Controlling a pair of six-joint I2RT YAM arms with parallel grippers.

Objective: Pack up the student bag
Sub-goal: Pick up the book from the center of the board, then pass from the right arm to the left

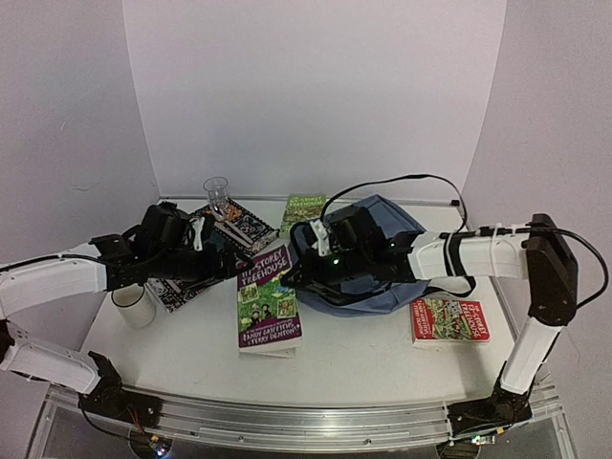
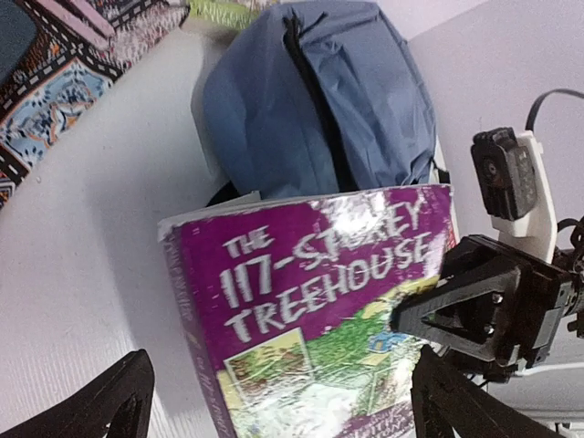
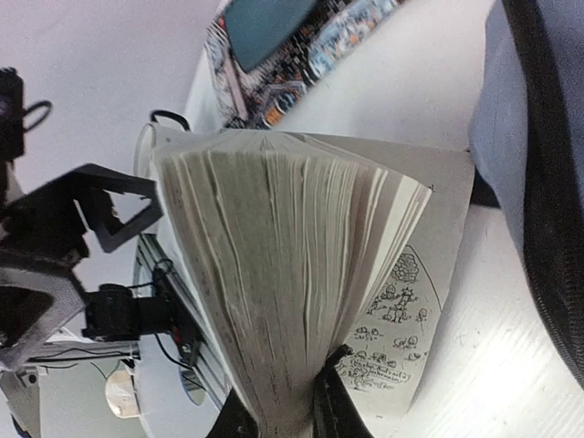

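Fanning pages of fat book (image 3: 274, 265) being pinched at bottom by right end effector (image 3: 288, 409). Open cover lying on white desk (image 3: 429, 82), student bag (image 3: 534, 155) sitting just beside.

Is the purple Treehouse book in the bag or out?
Out: the purple book is held by the right hand beside the student bag.

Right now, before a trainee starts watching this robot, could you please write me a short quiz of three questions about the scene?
1. True or false: the left hand is shut on the purple book.
2. Which book lies to the right of the student bag? A) the green book B) the red book C) the patterned book
3. Fill in: the right hand pinches the purple book by its ____.

Key: 1 false, its fingers stand apart; 2 B; 3 pages.
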